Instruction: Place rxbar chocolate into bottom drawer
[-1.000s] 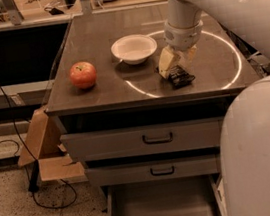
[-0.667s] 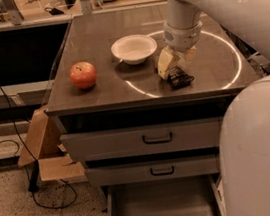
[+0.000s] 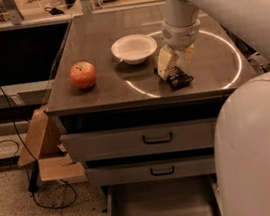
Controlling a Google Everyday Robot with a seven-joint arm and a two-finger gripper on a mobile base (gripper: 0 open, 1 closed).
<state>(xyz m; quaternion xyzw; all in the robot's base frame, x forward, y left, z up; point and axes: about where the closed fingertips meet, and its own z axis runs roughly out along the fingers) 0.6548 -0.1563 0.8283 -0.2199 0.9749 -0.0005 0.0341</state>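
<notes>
The rxbar chocolate (image 3: 179,78), a small black shiny bar, lies flat on the grey cabinet top, right of centre near the front edge. My gripper (image 3: 176,64) reaches down from the white arm and stands right over the bar's far end. Its two tan fingers (image 3: 165,63) are closed together at the end of the bar, so it is shut. The bottom drawer (image 3: 141,215) is pulled out below the cabinet, and its grey floor shows nothing in it. The two upper drawers (image 3: 157,138) with dark handles are shut.
A white bowl (image 3: 134,48) sits just left of the gripper. A red apple (image 3: 83,75) sits at the front left of the top. My white base (image 3: 261,157) fills the right foreground beside the drawers. A cardboard box (image 3: 44,144) and cables lie on the floor at left.
</notes>
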